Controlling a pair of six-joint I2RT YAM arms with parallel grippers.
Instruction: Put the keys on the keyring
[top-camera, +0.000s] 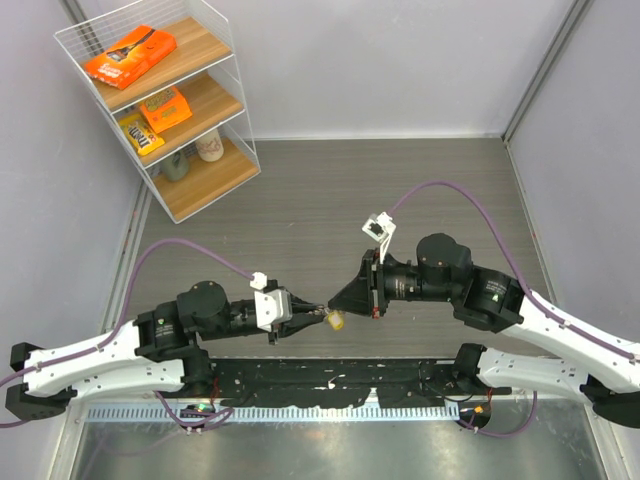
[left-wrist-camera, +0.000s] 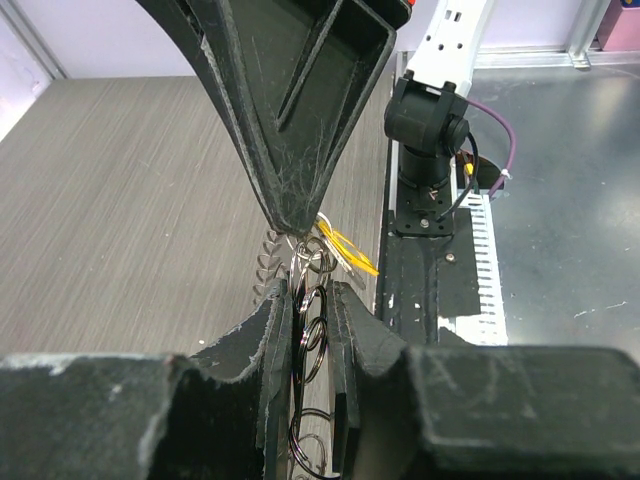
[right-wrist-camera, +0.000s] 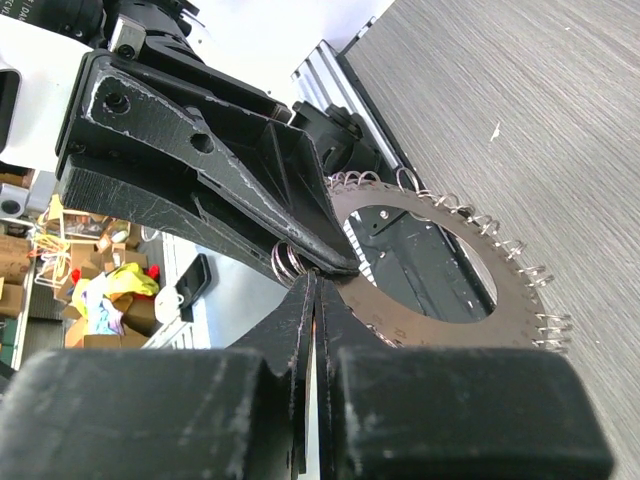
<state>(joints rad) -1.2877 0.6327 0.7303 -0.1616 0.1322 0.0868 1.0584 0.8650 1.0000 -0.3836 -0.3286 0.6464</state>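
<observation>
Grey wood-grain table (top-camera: 300, 200) lying beneath both arms, left gripper (left-wrist-camera: 312, 300) clamping narrowly on the keyring (right-wrist-camera: 420, 330), right gripper (right-wrist-camera: 315, 285) meeting it tip to tip, fully closed, brass-yellow key (top-camera: 336, 320) showing just below the meeting fingertips.

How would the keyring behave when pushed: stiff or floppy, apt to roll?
Probably stiff: the keyring shows a flat metal plate. Its small edge rings look loose, so they may swing and snag. Laid flat, it should slide, not roll.

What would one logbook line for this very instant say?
left gripper: shut on keyring | right gripper: shut, tips at keyring's edge | yellow key: right where both grippers meet
</observation>
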